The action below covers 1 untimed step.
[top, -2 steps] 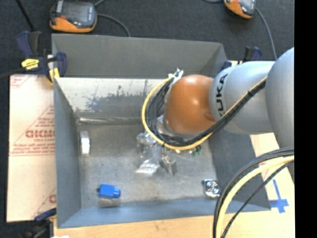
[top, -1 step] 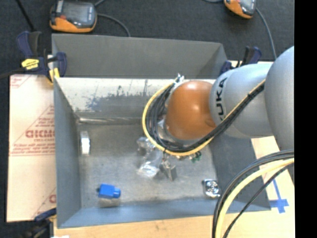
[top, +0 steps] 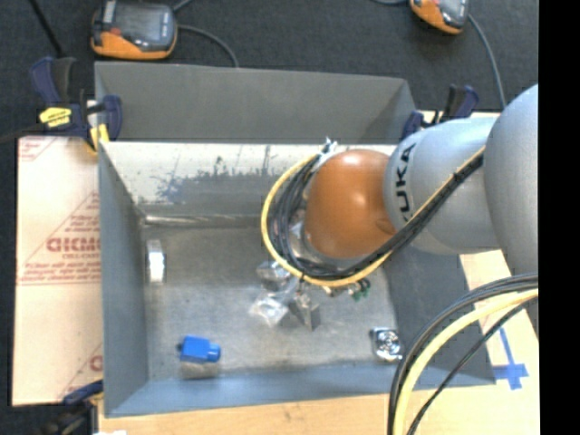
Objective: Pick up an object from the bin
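- The gripper (top: 304, 312) hangs mid-bin beside a crumpled clear wrapper (top: 268, 309); can't tell if it's spread or pinching.
- Probably should centre over the wrapper before squeezing.

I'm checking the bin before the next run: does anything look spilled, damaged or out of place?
Nothing stands out. The blue block, white roll and shiny metal piece lie apart on the bin floor; a crumpled clear piece lies beside the hand.

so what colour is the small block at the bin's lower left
The block is blue, plain to see in the camera view.
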### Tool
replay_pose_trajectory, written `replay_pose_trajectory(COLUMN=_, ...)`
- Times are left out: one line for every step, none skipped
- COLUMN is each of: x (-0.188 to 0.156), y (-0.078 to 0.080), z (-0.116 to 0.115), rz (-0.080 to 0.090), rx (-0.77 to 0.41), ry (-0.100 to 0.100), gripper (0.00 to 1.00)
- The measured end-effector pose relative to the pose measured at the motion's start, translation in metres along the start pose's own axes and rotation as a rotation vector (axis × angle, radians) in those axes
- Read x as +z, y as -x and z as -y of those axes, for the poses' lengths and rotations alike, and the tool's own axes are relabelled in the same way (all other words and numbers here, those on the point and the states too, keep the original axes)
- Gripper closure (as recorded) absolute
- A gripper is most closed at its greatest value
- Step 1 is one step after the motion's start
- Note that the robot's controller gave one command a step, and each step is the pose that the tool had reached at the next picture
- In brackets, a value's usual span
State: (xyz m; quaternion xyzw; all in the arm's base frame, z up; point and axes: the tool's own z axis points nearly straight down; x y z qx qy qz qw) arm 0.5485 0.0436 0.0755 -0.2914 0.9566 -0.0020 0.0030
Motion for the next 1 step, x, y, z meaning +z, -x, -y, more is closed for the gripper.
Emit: replay_pose_trajectory(x=-0.1369, y=-0.0245, z=-0.023, rz=0.001, rx=0.008, ry=0.001, gripper=1.0)
